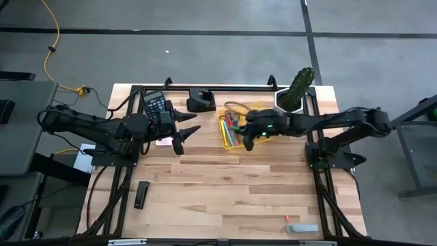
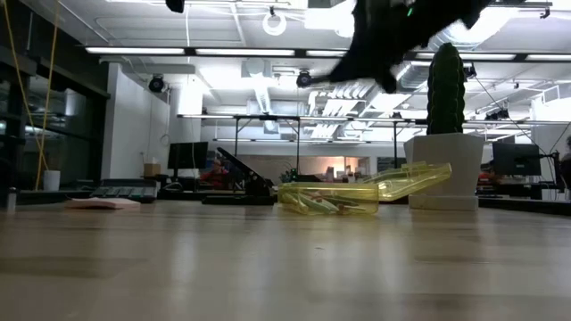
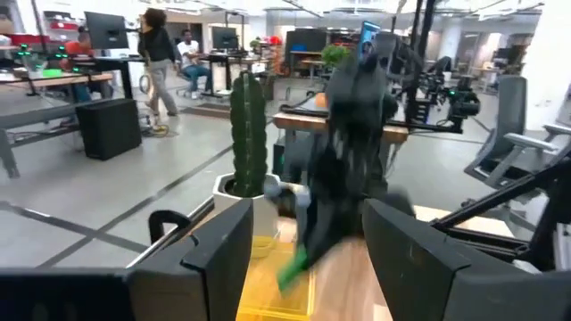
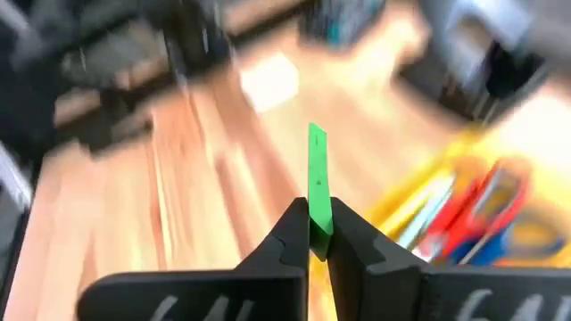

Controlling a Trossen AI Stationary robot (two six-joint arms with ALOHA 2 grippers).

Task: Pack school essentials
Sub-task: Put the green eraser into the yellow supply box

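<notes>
An open yellow see-through case (image 1: 230, 131) lies on the table ahead of the cactus and holds red-handled and blue-handled scissors (image 4: 486, 209) and pencils. My right gripper (image 1: 247, 141) hovers at the case's near-right side, shut on a thin green stick (image 4: 317, 165). My left gripper (image 1: 194, 124) is open, held above the table left of the case and pointing at it. A pale pink pad (image 1: 164, 141) lies flat beneath the left gripper. In the low view the case (image 2: 357, 196) rests on the table with one flap raised. My right gripper pinches the green stick near one end (image 4: 318, 218) between its two fingers (image 4: 290, 234). The stick runs on straight past the fingertips, in line with them. In the left wrist view its free end (image 3: 290, 267) slants down below the gripper, clear of the table.
A cactus in a white pot (image 1: 295, 92) stands behind the case. A black calculator (image 1: 156, 104) and a black holder (image 1: 200, 101) sit near the far edge. A flat black bar (image 1: 141, 195) lies near left, and a small grey piece (image 1: 300, 227) at the near-right edge.
</notes>
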